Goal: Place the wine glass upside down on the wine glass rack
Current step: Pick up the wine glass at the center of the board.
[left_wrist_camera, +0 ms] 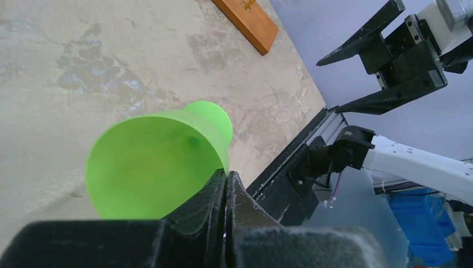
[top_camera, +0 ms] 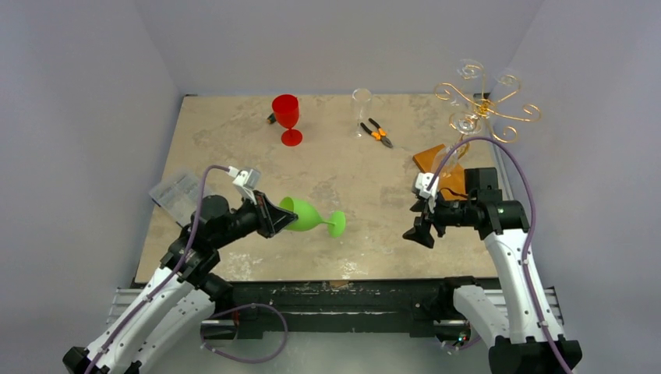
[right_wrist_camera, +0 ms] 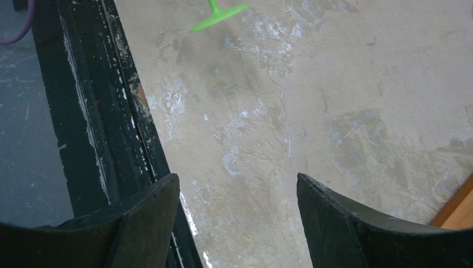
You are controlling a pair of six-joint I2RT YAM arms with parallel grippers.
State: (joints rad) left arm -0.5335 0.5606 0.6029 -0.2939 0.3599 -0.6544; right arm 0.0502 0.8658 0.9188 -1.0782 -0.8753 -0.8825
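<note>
The green wine glass (top_camera: pixel 310 216) lies horizontal, its foot pointing right. My left gripper (top_camera: pixel 282 217) is shut on its rim, one finger inside the bowl and one outside. In the left wrist view the bowl (left_wrist_camera: pixel 156 162) fills the middle, with the pinched left gripper (left_wrist_camera: pixel 227 174) on its edge. My right gripper (top_camera: pixel 418 233) stands open to the right of the foot with nothing between its fingers; it also shows as the right gripper (right_wrist_camera: pixel 239 178). The green foot (right_wrist_camera: pixel 218 15) shows far ahead of it. The wine glass rack (top_camera: pixel 487 105) stands at the back right on its wooden base (top_camera: pixel 438 166).
Clear glasses (top_camera: pixel 470 72) hang on the rack. A red wine glass (top_camera: pixel 287 117), a clear glass (top_camera: pixel 362 105) and orange-handled pliers (top_camera: pixel 377 132) are at the back. A clear plastic piece (top_camera: pixel 175 195) lies at the left edge. The black rail (right_wrist_camera: pixel 83 111) runs along the near edge.
</note>
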